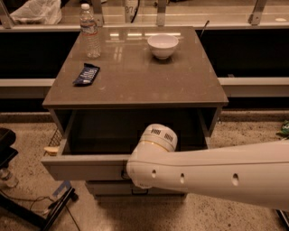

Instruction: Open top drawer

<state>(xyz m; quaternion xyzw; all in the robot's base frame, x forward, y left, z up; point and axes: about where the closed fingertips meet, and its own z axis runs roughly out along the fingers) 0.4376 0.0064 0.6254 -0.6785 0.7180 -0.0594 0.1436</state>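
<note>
The top drawer (86, 167) of the grey cabinet stands pulled out toward me, its dark deep interior (113, 133) showing. My white arm reaches in from the right across the drawer front. The gripper (126, 173) is at the middle of the drawer front, where the handle sits, hidden behind the arm's wrist. The handle itself is hidden. A narrower lower drawer (113, 188) shows just beneath.
On the cabinet top (135, 76) stand a water bottle (90, 31), a white bowl (162, 45) and a dark snack packet (86, 74). A counter with a white bag (36, 11) runs behind. Black stand legs and cables (40, 210) lie on the floor at left.
</note>
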